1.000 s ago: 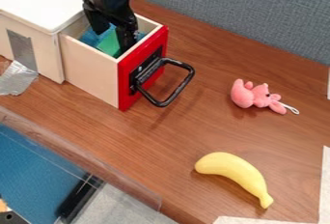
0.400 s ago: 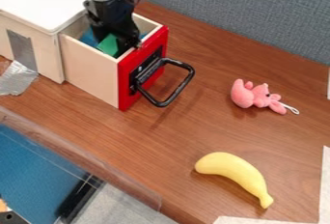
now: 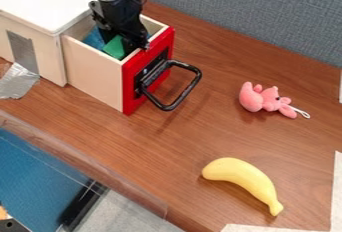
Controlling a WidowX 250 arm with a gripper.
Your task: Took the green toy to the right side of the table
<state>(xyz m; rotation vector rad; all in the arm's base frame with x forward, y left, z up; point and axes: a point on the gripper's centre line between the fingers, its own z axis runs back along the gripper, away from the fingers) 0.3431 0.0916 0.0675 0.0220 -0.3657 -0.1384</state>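
Beside a grey fabric partition point(image 3: 254, 16), brown wood-grain table point(image 3: 194, 136), silver tape point(image 3: 17, 82)

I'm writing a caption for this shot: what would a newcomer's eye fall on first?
Probably the bright red front of the open drawer, with its black handle sticking out at upper left. Next, the yellow banana lying on the wood at lower right, and the pink toy above it, toward the right edge. The black arm comes down from the top over the drawer, where a bit of green shows.
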